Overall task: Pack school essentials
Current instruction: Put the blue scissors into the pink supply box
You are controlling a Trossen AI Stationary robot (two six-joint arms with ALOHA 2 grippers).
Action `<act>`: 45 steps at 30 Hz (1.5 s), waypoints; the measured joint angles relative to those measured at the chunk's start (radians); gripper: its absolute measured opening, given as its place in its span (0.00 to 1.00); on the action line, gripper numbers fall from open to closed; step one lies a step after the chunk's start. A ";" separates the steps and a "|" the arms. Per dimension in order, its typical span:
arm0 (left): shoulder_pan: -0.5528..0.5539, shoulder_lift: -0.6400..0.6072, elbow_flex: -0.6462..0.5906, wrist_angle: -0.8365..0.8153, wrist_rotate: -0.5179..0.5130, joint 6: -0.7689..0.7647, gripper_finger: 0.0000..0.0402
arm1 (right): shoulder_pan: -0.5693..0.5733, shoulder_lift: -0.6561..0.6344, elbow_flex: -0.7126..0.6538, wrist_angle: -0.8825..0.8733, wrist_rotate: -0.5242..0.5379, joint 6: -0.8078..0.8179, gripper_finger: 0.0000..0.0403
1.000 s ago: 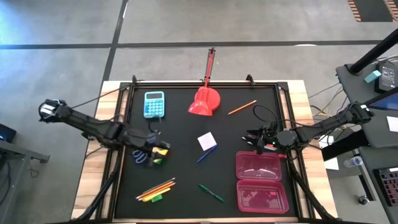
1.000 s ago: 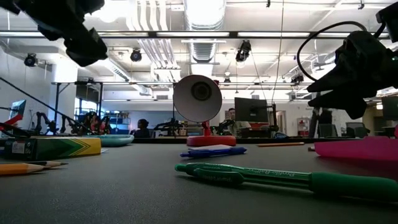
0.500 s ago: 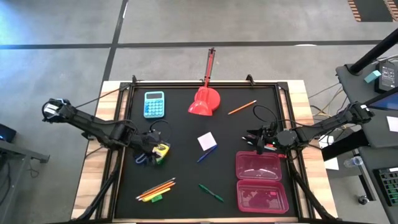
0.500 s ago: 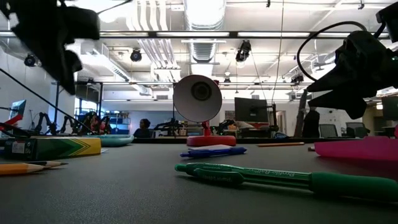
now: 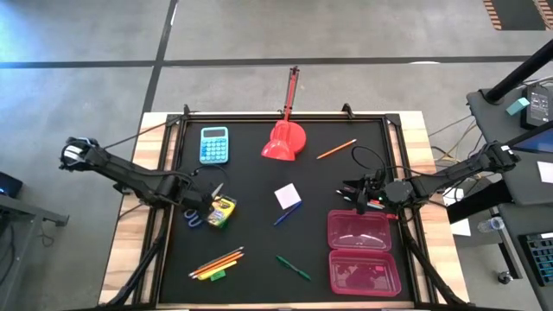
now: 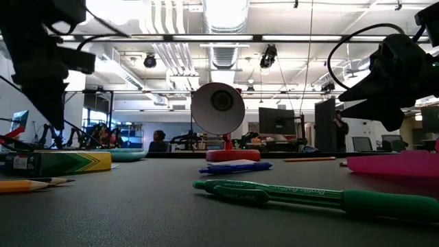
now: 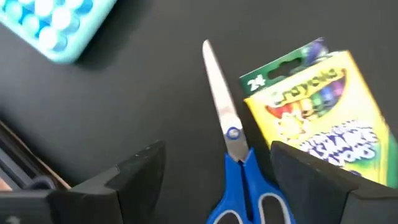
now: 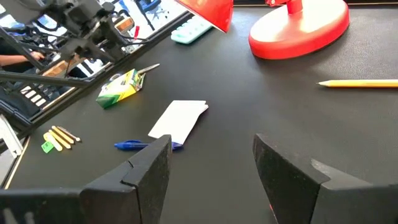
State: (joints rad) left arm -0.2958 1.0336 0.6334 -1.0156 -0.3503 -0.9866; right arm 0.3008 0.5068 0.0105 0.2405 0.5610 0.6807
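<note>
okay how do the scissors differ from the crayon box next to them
The scissors are slim, with metal blades and blue handles; the crayon box is a broad yellow-green printed carton. The scissors lie between the open left gripper's fingers; the crayon box lies just beside them. Both rest flat on the black mat.

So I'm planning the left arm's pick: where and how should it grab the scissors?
Probably at the pivot of the blue-handled scissors, coming straight down with the open left pincer astride it. They lie flat and closed, narrowest there, with bare mat on one side and the crayon box close on the other.
</note>
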 joint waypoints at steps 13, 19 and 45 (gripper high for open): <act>0.021 0.131 -0.078 0.185 0.000 -0.082 0.68 | 0.000 0.000 0.000 0.000 0.000 0.000 0.54; 0.022 0.224 -0.062 0.282 0.022 -0.071 0.68 | 0.000 0.000 0.000 0.000 0.000 0.000 0.54; 0.021 0.091 -0.077 0.135 0.088 -0.135 0.68 | 0.000 0.000 0.000 0.000 0.000 0.000 0.54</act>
State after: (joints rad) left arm -0.2749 1.1248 0.5560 -0.8811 -0.2619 -1.1217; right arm 0.3007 0.5067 0.0104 0.2405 0.5606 0.6807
